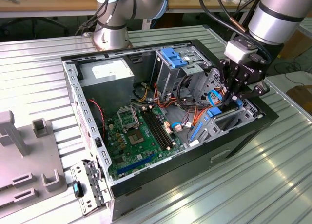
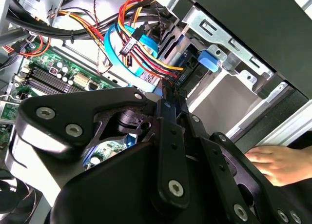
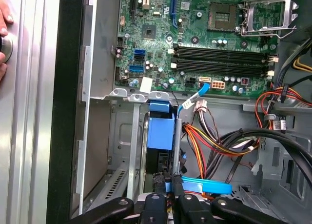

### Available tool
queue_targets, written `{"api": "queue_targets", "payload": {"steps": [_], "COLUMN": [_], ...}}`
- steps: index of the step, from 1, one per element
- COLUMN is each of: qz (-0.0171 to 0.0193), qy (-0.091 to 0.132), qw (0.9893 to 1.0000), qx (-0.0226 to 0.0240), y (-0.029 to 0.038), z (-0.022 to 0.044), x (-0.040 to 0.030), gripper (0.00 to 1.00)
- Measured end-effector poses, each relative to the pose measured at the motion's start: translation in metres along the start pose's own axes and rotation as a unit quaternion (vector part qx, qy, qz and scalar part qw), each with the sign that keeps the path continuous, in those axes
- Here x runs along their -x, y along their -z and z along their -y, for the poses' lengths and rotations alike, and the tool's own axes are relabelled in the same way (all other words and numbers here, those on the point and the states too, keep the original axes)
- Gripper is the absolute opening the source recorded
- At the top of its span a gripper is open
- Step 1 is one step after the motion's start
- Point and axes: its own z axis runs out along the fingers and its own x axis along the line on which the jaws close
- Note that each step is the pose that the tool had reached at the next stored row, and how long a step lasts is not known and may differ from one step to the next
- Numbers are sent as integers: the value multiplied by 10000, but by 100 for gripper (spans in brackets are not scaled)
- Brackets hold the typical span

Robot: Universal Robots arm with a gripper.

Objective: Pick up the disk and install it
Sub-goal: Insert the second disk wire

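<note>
The gripper is down inside the open PC case, at the drive bay on the exterior view's right. In the first wrist view the fingers sit nearly together, pinched on the edge of the disk, which stands on edge in the bay slot between metal rails, blue carrier showing. So the disk is already in the bay, with the gripper clamped on its near end. In the exterior view the blue of the disk shows just below the fingers.

A bundle of red, orange and yellow wires and a flat blue cable run right beside the disk. The motherboard lies on the case floor, well apart from the gripper. In the second wrist view the black gripper linkage blocks most of the scene, and a hand rests outside the case. The first wrist view also catches a hand on the table edge.
</note>
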Motion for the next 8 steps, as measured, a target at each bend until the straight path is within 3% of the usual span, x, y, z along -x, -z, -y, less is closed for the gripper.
{"api": "queue_targets", "payload": {"steps": [4,8], "qz": [-1,-4], "qy": [0,-1], "qw": [10000,10000], "qx": [-5,-5], "y": [-3,-48], "z": [-1,-4], "x": [-6,-17], "gripper": [16,16]}}
